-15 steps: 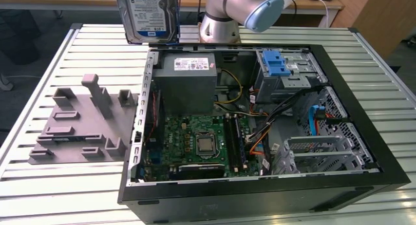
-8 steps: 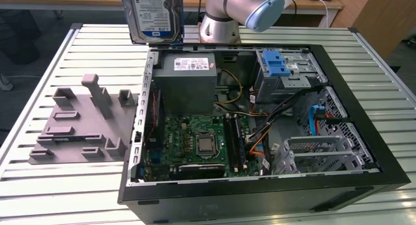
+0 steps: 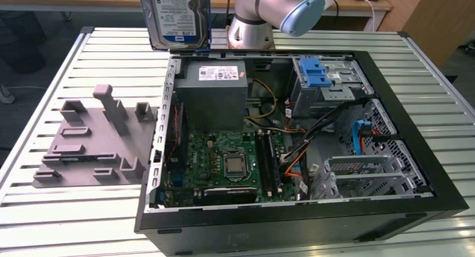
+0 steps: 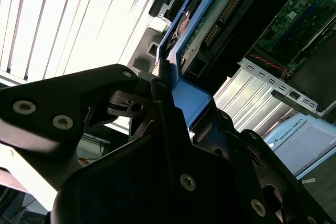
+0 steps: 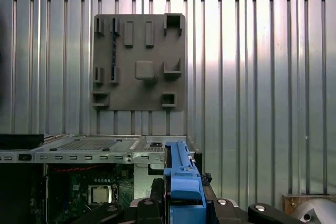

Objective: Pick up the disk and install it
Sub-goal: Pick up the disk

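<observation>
Wrist views: disk (image 4: pixel 195 100) in end effector (image 4: pixel 170 85)

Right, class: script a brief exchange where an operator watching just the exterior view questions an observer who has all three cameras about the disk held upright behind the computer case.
Operator: What is holding the disk up?
Observer: The hand. In both wrist views it is closed on the disk's blue rail.
Operator: I see the label side. What is on the other face?
Observer: A green circuit board, seen in the second wrist view.
</observation>
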{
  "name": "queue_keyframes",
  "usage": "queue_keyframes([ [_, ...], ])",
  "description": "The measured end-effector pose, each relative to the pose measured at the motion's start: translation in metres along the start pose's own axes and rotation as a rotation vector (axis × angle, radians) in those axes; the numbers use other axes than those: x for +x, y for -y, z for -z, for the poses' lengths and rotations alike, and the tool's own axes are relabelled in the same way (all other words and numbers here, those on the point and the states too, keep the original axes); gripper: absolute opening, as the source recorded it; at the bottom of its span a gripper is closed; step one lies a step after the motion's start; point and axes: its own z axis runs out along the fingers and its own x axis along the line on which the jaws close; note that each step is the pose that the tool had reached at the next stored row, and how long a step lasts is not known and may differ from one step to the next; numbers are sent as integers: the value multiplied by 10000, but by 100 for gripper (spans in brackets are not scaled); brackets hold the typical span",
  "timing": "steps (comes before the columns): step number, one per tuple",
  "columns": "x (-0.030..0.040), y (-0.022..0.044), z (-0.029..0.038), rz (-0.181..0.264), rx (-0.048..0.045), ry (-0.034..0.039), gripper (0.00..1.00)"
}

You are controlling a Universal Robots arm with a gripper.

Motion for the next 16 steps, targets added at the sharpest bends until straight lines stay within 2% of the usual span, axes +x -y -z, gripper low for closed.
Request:
queue_keyframes([
  [16,-1,72,1,0,0,0,36],
])
